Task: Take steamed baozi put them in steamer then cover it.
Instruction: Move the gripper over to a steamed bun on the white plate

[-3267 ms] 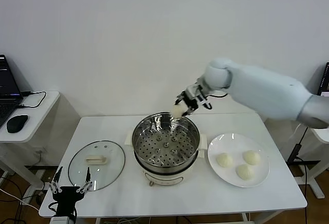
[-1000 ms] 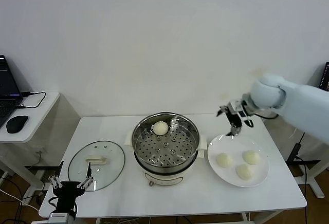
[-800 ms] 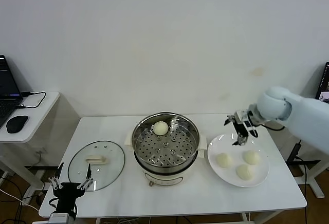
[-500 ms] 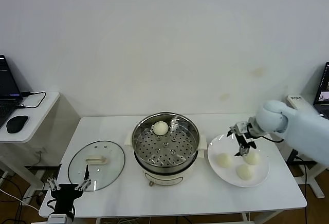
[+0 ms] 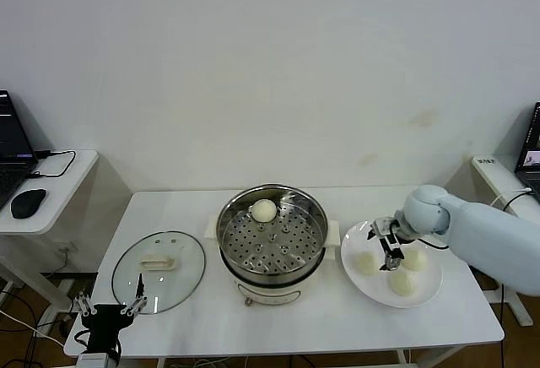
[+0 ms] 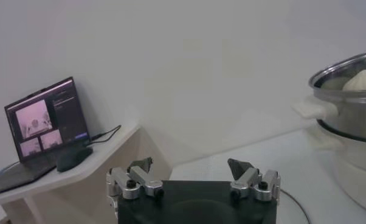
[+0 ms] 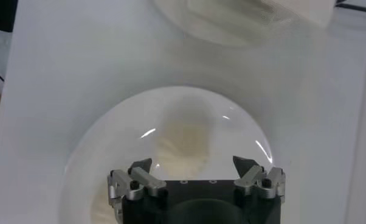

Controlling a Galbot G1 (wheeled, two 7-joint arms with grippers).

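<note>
The table (image 5: 278, 322) is white and carries all task items. The steamer (image 5: 272, 241) is seen at the table's centre, uncovered, its perforated tray exposed; one steamed baozi (image 5: 264, 210) lies on the tray at the far rim. The cover (image 5: 159, 260) is laid flat on the table to the robot's left of the steamer, handle up, apart from it. The white plate (image 5: 426, 288) is placed on the robot's right of the steamer; three baozi are seen on it: one nearest the steamer (image 5: 365, 262), one toward the far right (image 5: 414, 259), one nearest the front edge (image 5: 401, 283). The right gripper (image 5: 391, 250) is lowered over the plate, between the first two buns; its jaws are spread wide and nothing is held. The left gripper (image 5: 108, 308) is parked well above the table's front left corner, just before the cover, jaws fully apart and empty. A laptop (image 6: 46, 119) and a mouse (image 5: 27, 202) are noted on a side desk (image 5: 51, 191)
</note>
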